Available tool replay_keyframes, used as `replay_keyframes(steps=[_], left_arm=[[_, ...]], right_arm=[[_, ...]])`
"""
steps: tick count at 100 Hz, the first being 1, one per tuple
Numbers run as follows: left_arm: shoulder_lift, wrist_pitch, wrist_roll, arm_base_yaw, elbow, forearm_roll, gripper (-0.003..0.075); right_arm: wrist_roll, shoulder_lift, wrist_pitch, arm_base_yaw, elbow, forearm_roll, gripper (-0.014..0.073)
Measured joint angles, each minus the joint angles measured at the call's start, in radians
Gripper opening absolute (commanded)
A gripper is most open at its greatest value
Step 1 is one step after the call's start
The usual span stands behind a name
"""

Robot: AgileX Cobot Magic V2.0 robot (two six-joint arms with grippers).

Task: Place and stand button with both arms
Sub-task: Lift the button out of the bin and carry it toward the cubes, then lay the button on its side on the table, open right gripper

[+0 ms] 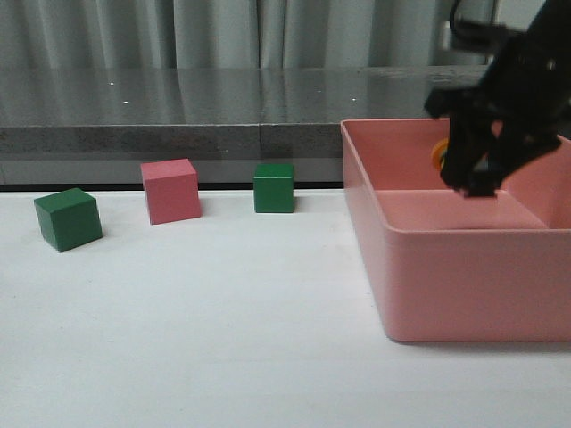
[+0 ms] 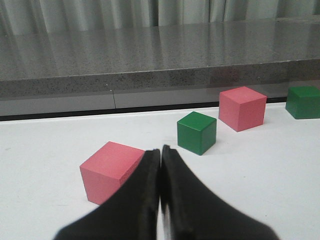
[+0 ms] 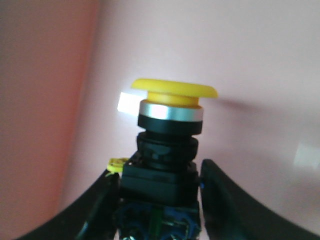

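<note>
The button [image 3: 170, 125] has a yellow mushroom cap, a silver ring, a black body and a bluish base. My right gripper [image 3: 160, 172] is shut on its base, one black finger on each side, with the cap pointing away from the wrist. In the front view the right gripper [image 1: 473, 183] hangs inside the pink bin [image 1: 464, 285], and only a bit of the yellow cap [image 1: 439, 154] shows behind it. My left gripper [image 2: 160, 150] is shut and empty, well above the white table, near a pink cube [image 2: 112, 167]. It is out of the front view.
A green cube [image 1: 68, 218], a pink cube [image 1: 170, 190] and a second green cube [image 1: 273, 187] stand in a row at the back left of the table. The left wrist view shows them too. A grey stone ledge [image 1: 178, 107] runs behind the table.
</note>
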Motion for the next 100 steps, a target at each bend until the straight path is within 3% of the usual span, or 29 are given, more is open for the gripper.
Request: replay_keyframes(steps=[18,40,66,100], left_arm=[[0.000,0.000,0.000,0.000,0.000,0.000,-0.0019],[0.000,0.000,0.000,0.000,0.000,0.000,-0.0019],[0.000,0.000,0.000,0.000,0.000,0.000,-0.0019],[0.000,0.000,0.000,0.000,0.000,0.000,-0.0019]], right_arm=[[-0.134,-0.049,0.142,0.085,-0.199,0.002,0.0038],[-0.442,0.009,0.235,0.248,-0.350,0.048,0.0038],[-0.750,0.195,0.242,0.405,-0.380,0.055,0.0038],[-0.901,0.398,0.133,0.491,-0.380,0.055,0.0038]])
